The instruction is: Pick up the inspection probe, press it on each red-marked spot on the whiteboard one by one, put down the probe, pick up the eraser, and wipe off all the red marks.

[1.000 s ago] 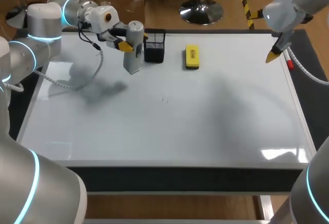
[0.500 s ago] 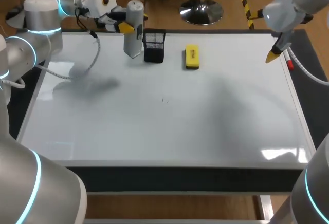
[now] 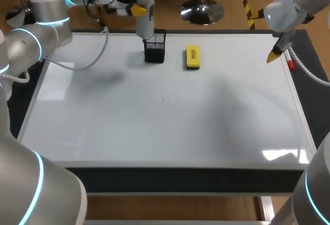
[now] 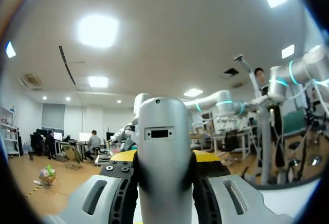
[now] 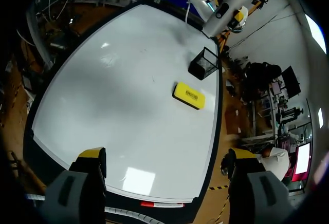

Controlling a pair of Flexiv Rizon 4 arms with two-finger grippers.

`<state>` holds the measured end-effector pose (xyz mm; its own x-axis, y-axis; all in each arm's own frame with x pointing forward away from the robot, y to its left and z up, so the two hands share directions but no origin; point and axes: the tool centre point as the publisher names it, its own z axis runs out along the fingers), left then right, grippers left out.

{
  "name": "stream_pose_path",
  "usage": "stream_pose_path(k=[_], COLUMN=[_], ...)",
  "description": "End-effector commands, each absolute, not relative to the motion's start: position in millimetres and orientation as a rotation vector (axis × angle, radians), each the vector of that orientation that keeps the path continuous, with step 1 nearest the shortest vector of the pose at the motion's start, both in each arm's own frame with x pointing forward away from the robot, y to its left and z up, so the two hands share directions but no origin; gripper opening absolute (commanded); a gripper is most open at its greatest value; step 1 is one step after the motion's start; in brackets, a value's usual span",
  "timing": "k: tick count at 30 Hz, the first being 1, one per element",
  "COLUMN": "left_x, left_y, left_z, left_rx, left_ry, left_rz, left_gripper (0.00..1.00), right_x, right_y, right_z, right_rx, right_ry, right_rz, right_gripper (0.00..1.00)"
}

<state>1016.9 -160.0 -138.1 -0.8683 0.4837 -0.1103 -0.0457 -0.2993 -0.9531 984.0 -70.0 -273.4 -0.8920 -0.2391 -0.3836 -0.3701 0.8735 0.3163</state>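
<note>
**Head view.** A white whiteboard [image 3: 154,132] covers the table top, glossy, with soft grey shadows and a tiny dark speck [image 3: 165,101] out on the board, well apart from a black mesh holder [image 3: 155,48]. The holder stands near the far edge. The yellow eraser [image 3: 192,58] lies flat beside it, a little apart. The left gripper [image 3: 138,9] is raised beside and above the holder. It is clamped on the grey inspection probe [image 3: 146,5], which hangs upright with its lower end just over the holder's rim. The right gripper [image 3: 273,55] hovers far from the holder, past the eraser, over the board's side edge. A small red object [image 3: 291,65] lies just by it.

**Left wrist view.** The probe [image 4: 163,157] sits squeezed between the two fingers, yellow tips showing on either side of it. A small dark rectangular slot [image 4: 159,132] shows on its body, which the head view does not show. No writing can be read.

**Right wrist view.** The right gripper's [image 5: 167,154] fingers stand wide apart with nothing between them. Ahead lies the eraser [image 5: 189,95] with the holder [image 5: 204,63] beyond it. The eraser carries a dark label whose print is too small to read.
</note>
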Motion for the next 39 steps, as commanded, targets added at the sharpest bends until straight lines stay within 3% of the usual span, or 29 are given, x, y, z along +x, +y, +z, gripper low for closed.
stream_pose_path(k=[1, 39], left_x=[1017, 1064], left_y=[-174, -179], left_z=[-138, -173], left_rx=[-0.389, -0.04], left_ry=[-1.676, -1.692], left_rz=[2.332, 2.702], left_gripper=[0.0, 0.0], right_x=[984, 984], right_y=[-70, -70], right_z=[-273, -273], right_rx=[-0.456, -0.456], right_ry=[2.713, 2.713], right_rz=[0.546, 0.546], right_gripper=[1.0, 1.0])
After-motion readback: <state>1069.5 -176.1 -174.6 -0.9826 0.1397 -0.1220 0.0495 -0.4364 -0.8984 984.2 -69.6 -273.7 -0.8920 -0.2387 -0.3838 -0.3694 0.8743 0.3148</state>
